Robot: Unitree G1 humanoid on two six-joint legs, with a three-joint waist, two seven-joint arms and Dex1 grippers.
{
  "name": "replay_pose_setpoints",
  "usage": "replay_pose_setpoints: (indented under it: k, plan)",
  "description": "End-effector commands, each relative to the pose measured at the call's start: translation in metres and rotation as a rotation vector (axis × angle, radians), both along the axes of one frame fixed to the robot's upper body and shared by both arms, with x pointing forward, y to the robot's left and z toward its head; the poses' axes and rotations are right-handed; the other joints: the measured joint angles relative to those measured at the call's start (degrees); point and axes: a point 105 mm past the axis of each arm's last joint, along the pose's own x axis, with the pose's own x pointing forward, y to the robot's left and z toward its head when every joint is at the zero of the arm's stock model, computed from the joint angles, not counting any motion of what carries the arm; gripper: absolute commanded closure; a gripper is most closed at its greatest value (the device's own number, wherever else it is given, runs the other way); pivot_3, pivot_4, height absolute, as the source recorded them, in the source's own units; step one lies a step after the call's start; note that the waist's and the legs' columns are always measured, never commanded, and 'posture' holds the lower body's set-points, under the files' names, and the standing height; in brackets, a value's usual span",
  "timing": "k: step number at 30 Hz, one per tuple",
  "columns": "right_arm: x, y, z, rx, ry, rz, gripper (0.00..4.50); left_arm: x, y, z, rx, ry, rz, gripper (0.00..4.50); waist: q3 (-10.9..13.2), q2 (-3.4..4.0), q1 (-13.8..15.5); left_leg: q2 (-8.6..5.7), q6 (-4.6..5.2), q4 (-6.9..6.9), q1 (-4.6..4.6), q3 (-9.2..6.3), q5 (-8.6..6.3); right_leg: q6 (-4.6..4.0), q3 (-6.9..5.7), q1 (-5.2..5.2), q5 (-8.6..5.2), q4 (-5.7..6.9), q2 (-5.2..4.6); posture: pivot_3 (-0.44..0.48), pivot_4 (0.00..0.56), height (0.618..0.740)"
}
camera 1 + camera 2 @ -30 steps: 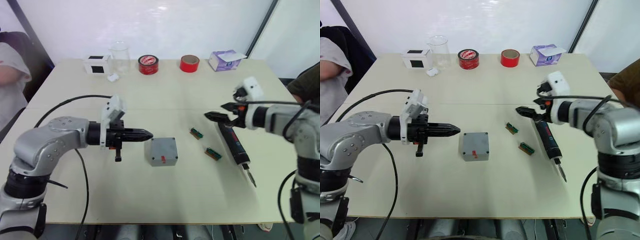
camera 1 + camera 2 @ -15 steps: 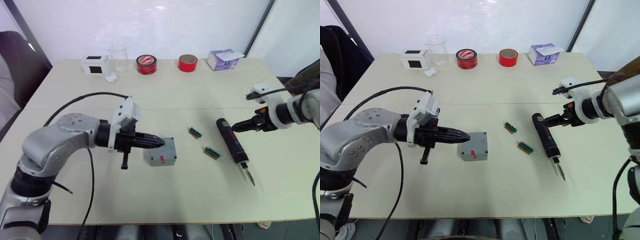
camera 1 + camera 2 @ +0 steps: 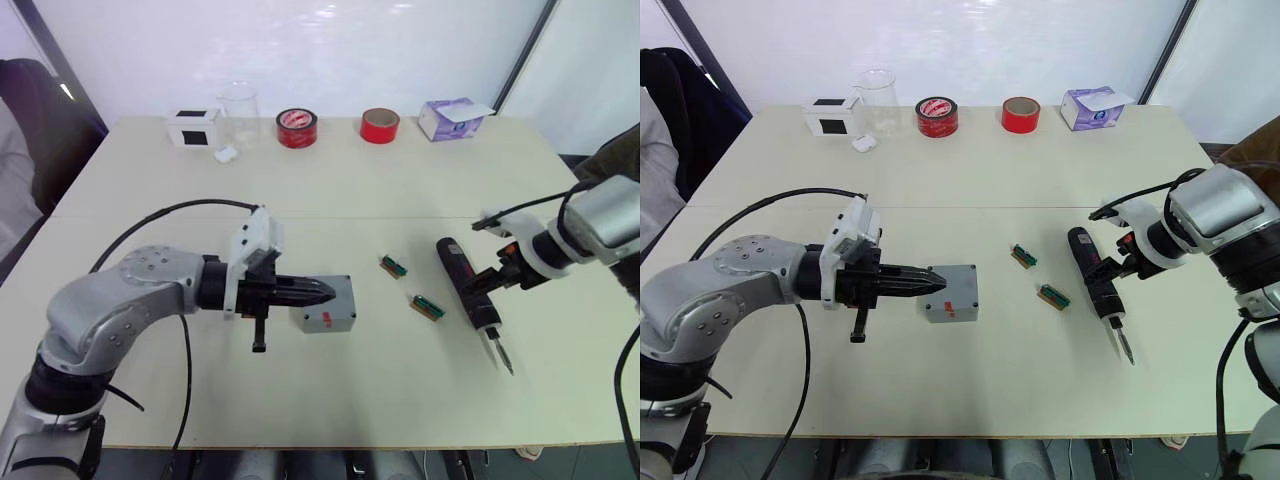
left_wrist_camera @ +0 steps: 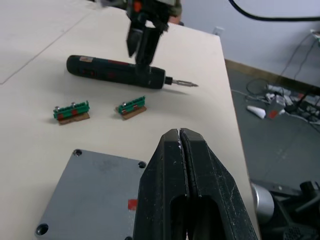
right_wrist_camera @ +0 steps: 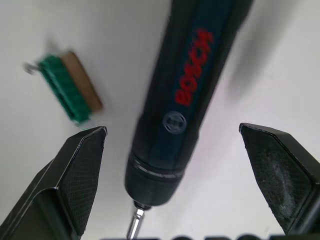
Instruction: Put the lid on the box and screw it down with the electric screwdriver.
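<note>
Right wrist view showed the right pincer (image 5: 172, 165) spread wide astride the electric screwdriver (image 5: 192, 95) lying on the table (image 3: 330, 190), so it should have closed squarely mid-barrel, while the left pincer (image 4: 180, 145), pressed closed, hovered above the box (image 4: 95, 192).

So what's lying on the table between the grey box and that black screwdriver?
Two small green-and-brown pieces lie between the box and the electric screwdriver, seen in both eye views.

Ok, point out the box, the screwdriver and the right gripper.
box (image 3: 951, 291): right eye view, top face.
screwdriver (image 3: 1089, 275): right eye view, black body.
right gripper (image 5: 175, 182): right wrist view, midway between its open fingertips, over the screwdriver.
</note>
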Motion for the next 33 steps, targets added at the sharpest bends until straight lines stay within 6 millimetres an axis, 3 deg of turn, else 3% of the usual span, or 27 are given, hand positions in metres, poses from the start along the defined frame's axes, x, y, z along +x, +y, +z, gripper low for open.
replay_pose_setpoints:
  k: [1,8,13,14,16,20,23,28,30,33]
  plan:
    - [0.0,0.001,-0.005,-0.017,0.016,-0.01,0.01,-0.003,0.002,0.007,-0.007,-0.033,0.011,4.5,0.0,0.0,-0.1,0.0,0.0,0.0,0.01,0.0,0.0,0.0,0.0,0.0,0.0,0.01,0.0,0.0,0.15,0.74]
    - [-0.005,0.007,-0.026,-0.039,0.073,0.0,0.01,-0.004,0.007,0.005,-0.023,-0.017,0.064,4.5,0.0,0.0,0.1,0.0,0.0,0.0,0.01,-0.01,0.0,0.0,0.0,0.0,0.0,0.01,0.01,0.0,0.15,0.74]
    - [-0.005,0.0,-0.04,-0.093,0.084,-0.01,0.01,-0.003,0.003,0.007,-0.055,-0.019,0.087,4.5,-0.1,-0.12,0.1,-0.01,-0.01,0.05,0.05,-0.01,0.0,-0.02,0.0,0.08,0.02,0.0,-0.02,0.0,0.15,0.74]
    - [-0.007,-0.001,-0.042,-0.101,0.09,-0.008,0.54,-0.004,0.003,0.006,-0.057,-0.016,0.089,4.5,-0.1,-0.16,0.1,-0.01,-0.01,0.06,0.08,-0.01,0.0,-0.03,0.0,0.11,0.03,0.0,-0.02,0.0,0.15,0.74]
    - [-0.009,-0.002,-0.047,-0.122,0.102,-0.016,1.08,-0.005,0.003,0.005,-0.062,-0.012,0.095,4.5,-0.1,-0.18,0.1,-0.01,-0.01,0.06,0.13,-0.01,0.0,-0.04,0.0,0.16,0.03,0.0,-0.02,0.0,0.15,0.74]
    - [-0.011,-0.01,-0.056,-0.144,0.123,-0.069,2.61,-0.004,0.005,0.005,-0.064,-0.013,0.117,4.5,-0.2,-0.32,0.1,-0.01,-0.01,0.06,0.18,-0.01,0.01,-0.05,0.0,0.2,0.03,0.0,-0.01,0.0,0.15,0.74]
    - [-0.009,-0.018,-0.06,-0.165,0.124,-0.121,2.74,-0.002,0.007,0.005,-0.063,-0.011,0.127,4.5,-0.4,-0.72,0.1,0.0,-0.01,0.06,0.27,-0.03,0.0,-0.05,-0.01,0.31,0.03,0.0,0.0,0.0,0.15,0.74]
    - [0.018,-0.026,-0.029,-0.143,-0.014,-0.185,2.74,0.005,0.014,0.002,-0.056,0.002,0.15,4.5,-0.4,-0.73,0.0,0.0,0.02,0.04,1.02,-0.04,-0.02,-0.34,-0.02,1.28,-0.07,-0.51,-0.01,0.0,0.15,0.74]
    - [0.031,-0.02,-0.005,-0.085,-0.092,-0.196,2.74,0.009,0.02,0.001,-0.063,0.024,0.166,4.5,-0.3,-0.52,0.0,0.0,0.03,0.05,0.93,-0.02,-0.01,-0.35,-0.02,1.29,0.25,-0.83,0.0,0.0,0.15,0.74]
    - [0.054,-0.002,0.043,0.042,-0.271,-0.146,2.74,0.019,0.031,-0.004,-0.063,0.057,0.198,4.5,0.2,0.35,-0.1,-0.09,0.1,0.06,0.7,0.15,0.04,-0.11,0.07,1.02,0.45,-0.87,-0.03,0.0,0.15,0.74]
